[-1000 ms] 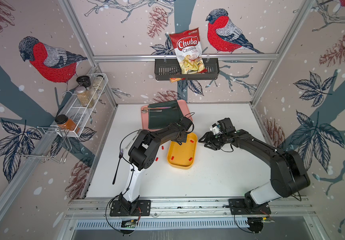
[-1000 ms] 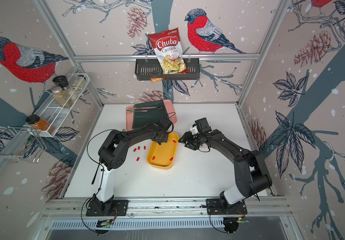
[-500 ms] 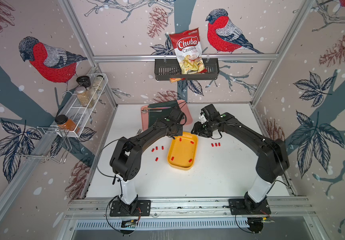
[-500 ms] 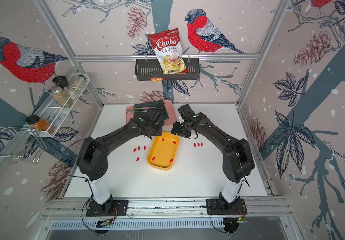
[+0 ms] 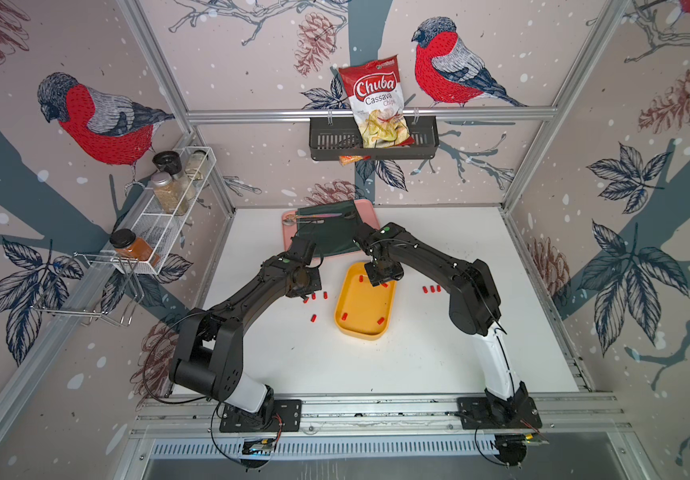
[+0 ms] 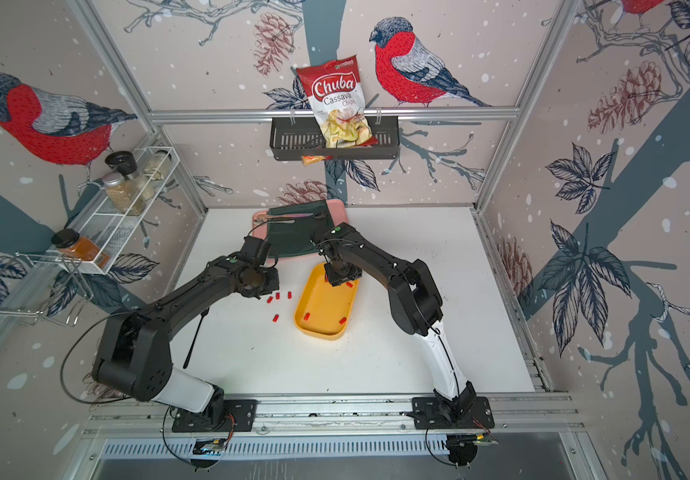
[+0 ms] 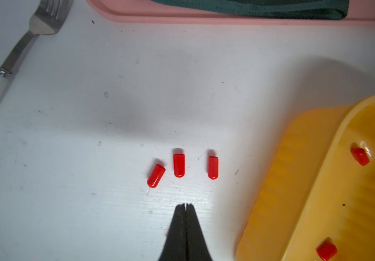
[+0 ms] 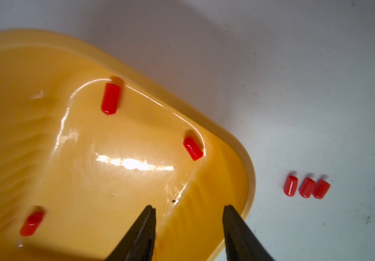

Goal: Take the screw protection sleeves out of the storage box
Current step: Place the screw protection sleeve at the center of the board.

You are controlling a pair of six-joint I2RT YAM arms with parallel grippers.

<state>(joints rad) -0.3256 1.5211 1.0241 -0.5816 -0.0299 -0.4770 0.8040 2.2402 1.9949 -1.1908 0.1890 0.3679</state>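
fork lies on the table left of the storage box, out past the loose sleeves and well apart from the box. left gripper is low over bare table just left of the box, jaws pressed together and holding nothing. four sleeves lie on the table left of the box. three sit in a rough row just ahead of the left gripper's tips, none touching it, and one sits apart toward the box's near end. in both top views four more sleeves lie inside the box, two at its near end and two at its far end. right gripper hangs over the box's far right corner, jaws parted, gap empty, gripping nothing. three sleeves lie side by side on the table right of the box, two of them touching. pink tray with green cloth sits just behind the box's far end.
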